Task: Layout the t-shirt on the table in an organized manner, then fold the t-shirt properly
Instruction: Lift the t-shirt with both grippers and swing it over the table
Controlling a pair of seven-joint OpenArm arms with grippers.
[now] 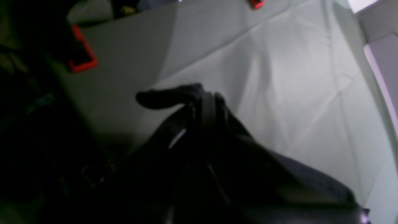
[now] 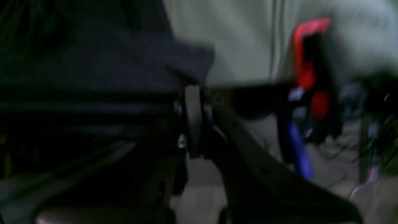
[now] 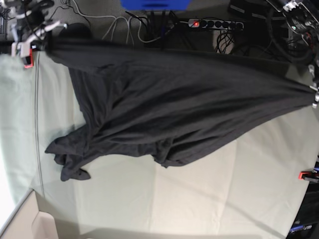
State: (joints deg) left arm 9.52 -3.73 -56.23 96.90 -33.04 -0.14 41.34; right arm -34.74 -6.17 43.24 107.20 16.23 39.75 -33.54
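Observation:
The charcoal-black t-shirt (image 3: 174,99) is stretched wide between my two grippers above the far side of the table (image 3: 224,189). Its lower part sags, and a bunched end (image 3: 70,157) lies on the pale green cloth at the left. My right gripper (image 3: 42,42) is shut on one edge of the fabric at the far left corner. In its wrist view the fingers (image 2: 194,121) pinch dark cloth (image 2: 108,71). My left gripper (image 3: 314,94) is shut on the opposite edge at the right rim. There the fingertips (image 1: 202,99) clamp black fabric (image 1: 248,155) over the table cloth (image 1: 279,77). No print shows.
Red clamps hold the cloth at the table edges (image 3: 28,62) (image 3: 306,175) (image 1: 82,49) (image 2: 307,62). Behind the table lie cables, a power strip (image 3: 214,23) and a blue box (image 3: 154,4). A pale ledge (image 3: 25,219) sits at the near left corner.

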